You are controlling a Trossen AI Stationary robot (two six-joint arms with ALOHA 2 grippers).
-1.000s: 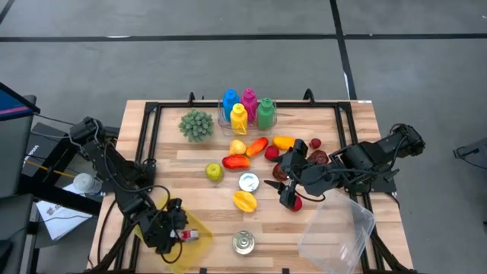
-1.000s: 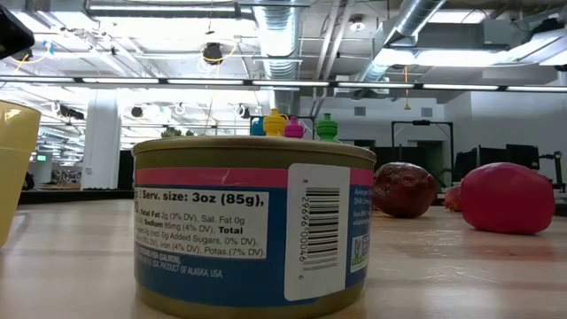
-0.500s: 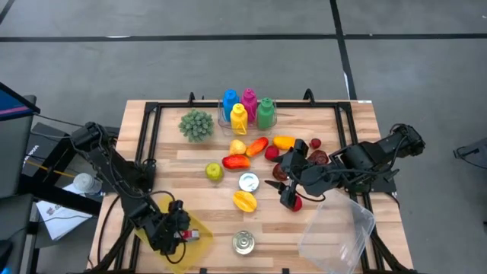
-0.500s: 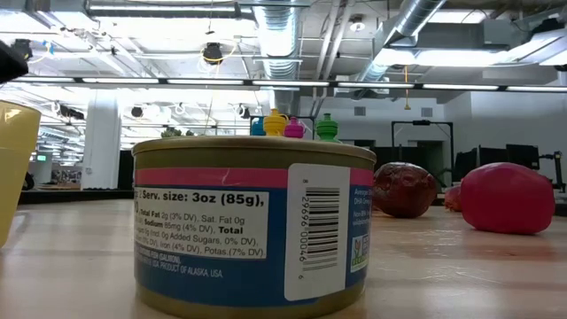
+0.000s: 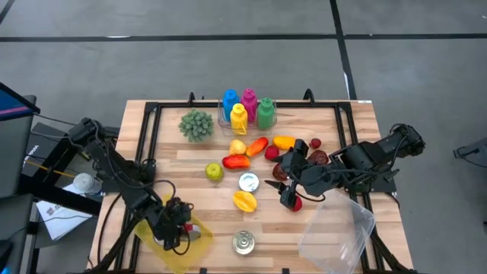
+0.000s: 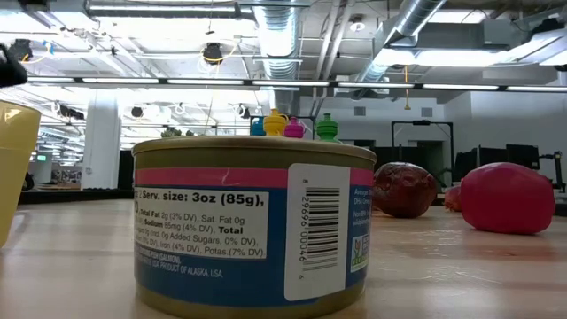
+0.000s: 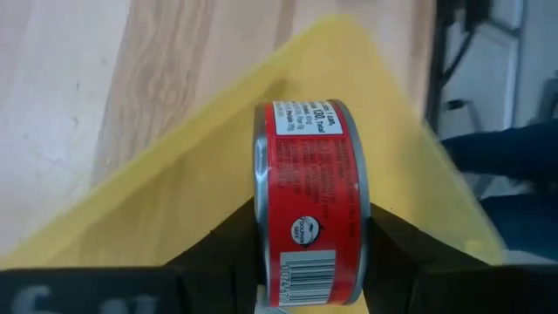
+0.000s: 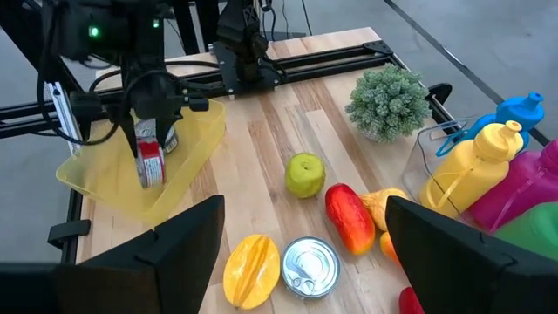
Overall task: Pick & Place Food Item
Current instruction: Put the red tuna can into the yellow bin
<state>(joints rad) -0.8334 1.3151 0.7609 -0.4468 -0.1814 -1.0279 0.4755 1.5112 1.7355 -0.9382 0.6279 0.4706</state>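
Observation:
A red-labelled can (image 7: 309,205) sits on its edge inside the yellow tray (image 5: 194,240) at the table's near left corner. My left gripper (image 5: 176,227) is shut on it, also seen from the right wrist view (image 8: 150,161). I cannot tell whether the can's lower edge touches the tray floor. My right gripper (image 5: 289,199) hangs open above the table's right half, over a red fruit, with nothing between its fingers (image 8: 187,244). My left gripper pinches the red can by its two flat ends (image 7: 261,218) between its two fingers (image 7: 228,240). The fingers slant down from the table's left side. The can sits on edge between them, label toward the wrist camera, inside the yellow tray.
A blue-labelled can (image 5: 243,243) stands at the near edge, an unopened tin (image 5: 249,181) and a yellow fruit (image 5: 244,201) mid-table. A green apple (image 5: 214,171), red pepper (image 5: 236,160), coloured bottles (image 5: 247,109), a green plant (image 5: 196,124) and a clear tub (image 5: 337,230) lie around.
My left arm has swung a little toward the table's right over the yellow tray, and its wrist has rolled. The right arm has kept still.

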